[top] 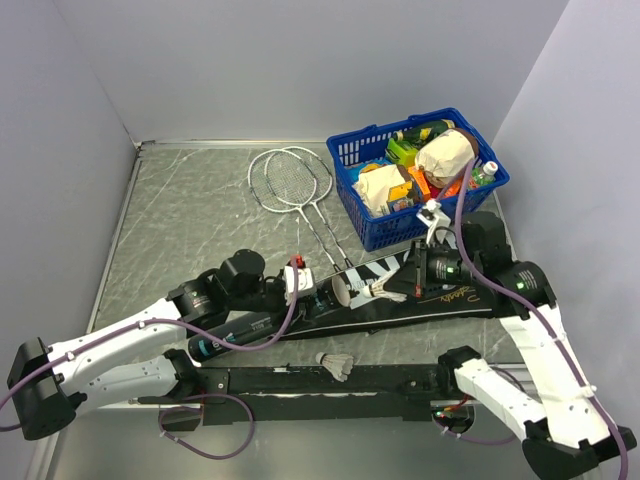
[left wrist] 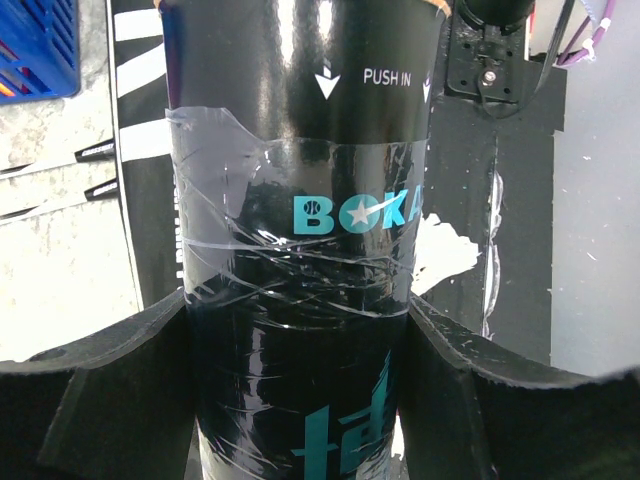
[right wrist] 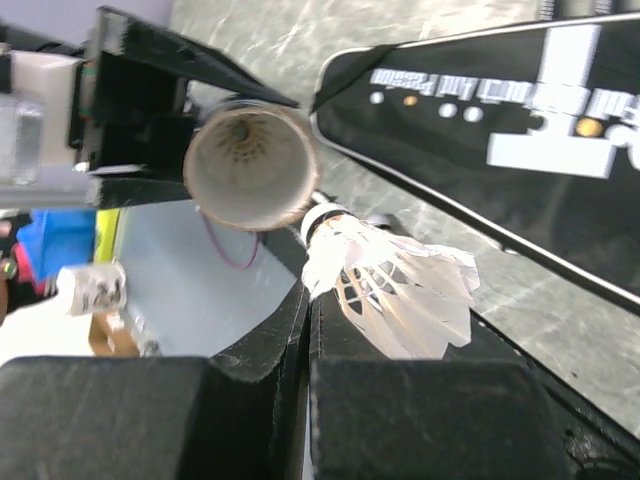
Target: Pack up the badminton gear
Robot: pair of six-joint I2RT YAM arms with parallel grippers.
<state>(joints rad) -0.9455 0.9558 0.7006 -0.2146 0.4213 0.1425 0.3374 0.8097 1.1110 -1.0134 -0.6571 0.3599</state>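
My left gripper (top: pixel 312 298) (left wrist: pixel 300 400) is shut on the long dark tube (top: pixel 245 328) (left wrist: pixel 300 200), which is held up at a tilt, its mouth end above the black "SPORT" bag (top: pixel 440 295). The tube's open mouth (right wrist: pixel 250 165) faces my right gripper (top: pixel 397 290) (right wrist: pixel 310 300). The right gripper is shut on the feather skirt of a white shuttlecock (top: pixel 383 291) (right wrist: pixel 395 285), whose cork tip sits just below the tube mouth. A second shuttlecock (top: pixel 336 364) lies near the table's front. Two silver-white rackets (top: pixel 290 180) lie at the back centre, handles towards the bag.
A blue plastic basket (top: pixel 365 230) full of groceries stands at the back right, close behind my right arm; its corner shows in the left wrist view (left wrist: pixel 35 45). Grey walls close in the table on the left, back and right.
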